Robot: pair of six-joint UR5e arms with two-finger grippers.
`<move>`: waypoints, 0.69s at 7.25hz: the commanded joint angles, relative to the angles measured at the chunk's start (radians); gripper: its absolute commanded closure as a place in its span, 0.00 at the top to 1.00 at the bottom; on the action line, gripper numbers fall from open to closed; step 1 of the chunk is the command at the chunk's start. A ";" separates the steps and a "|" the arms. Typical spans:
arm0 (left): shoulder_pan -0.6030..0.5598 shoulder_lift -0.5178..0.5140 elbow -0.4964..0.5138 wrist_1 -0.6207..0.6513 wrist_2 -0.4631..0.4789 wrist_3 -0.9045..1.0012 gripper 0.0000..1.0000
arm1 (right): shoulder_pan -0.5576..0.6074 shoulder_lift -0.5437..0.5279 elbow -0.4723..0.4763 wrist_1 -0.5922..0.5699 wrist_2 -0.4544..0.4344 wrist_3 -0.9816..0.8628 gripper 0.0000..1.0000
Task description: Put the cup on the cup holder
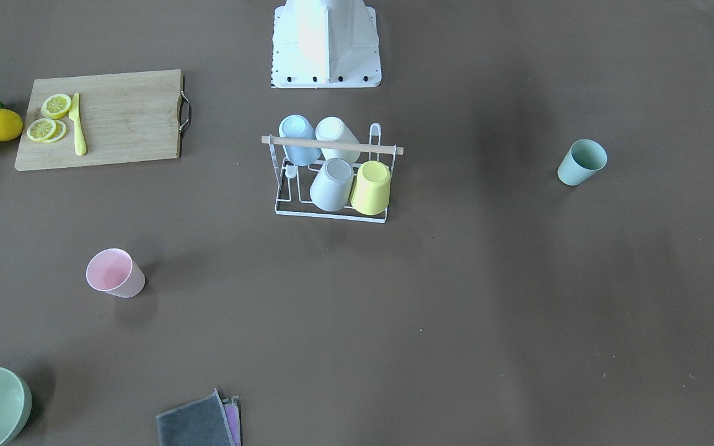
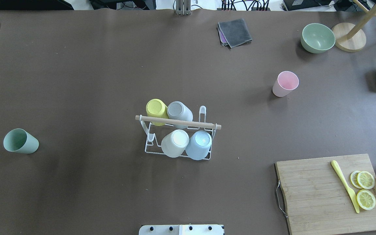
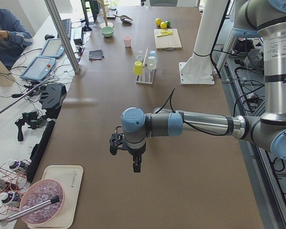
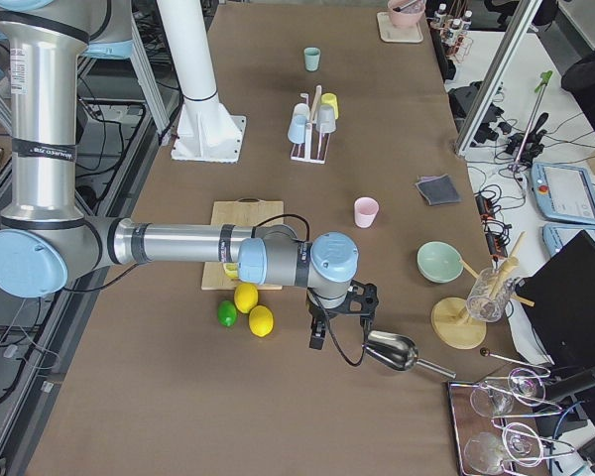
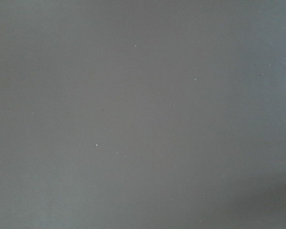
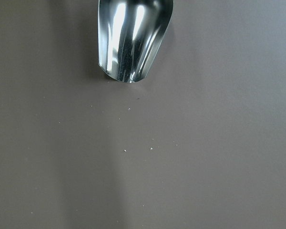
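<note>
Right fingers (image 4: 316, 333) hang above bare tabletop beside the metal scoop (image 4: 390, 350) at the right end of the tabletop (image 2: 109, 65). Only a side view shows them, so open or closed: cannot tell.

Next out is the pink cup (image 2: 285, 84): upright, mouth up, long axis vertical, standing alone. It lies toward the centre from the right fingers, well apart from them.

Beyond it is the cup holder (image 2: 178, 122), mid-tabletop in front of the robot base. Four cups sit on it upside down: yellow cup (image 2: 156, 109) and grey cup (image 2: 179, 111) in the far row, white cup (image 2: 175, 142) and blue cup (image 2: 199, 144) in the near row. Two prongs are bare: the far-row prong (image 2: 202, 112) at the end facing the pink cup, and the near-row prong (image 2: 151, 138) at the opposite end.

Farther still is the green cup (image 2: 21, 141), also upright, well apart on the robot's left.

Farthest are the left fingers (image 3: 136, 164), over bare tabletop; state cannot tell.

Judgement: no loose cup is grasped yet. Each one stands between its own side's arm and the holder, so pink suits the right arm and green the left. Either cup needs flipping mouth down before it goes on a prong.
</note>
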 commanded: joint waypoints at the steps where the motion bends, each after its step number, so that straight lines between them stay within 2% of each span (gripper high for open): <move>1: 0.002 -0.030 0.011 0.004 0.002 0.000 0.98 | 0.000 0.001 0.002 0.001 -0.001 -0.001 1.00; 5: 0.063 -0.073 0.028 0.005 -0.004 -0.002 0.98 | -0.005 0.019 0.009 0.001 -0.001 -0.001 1.00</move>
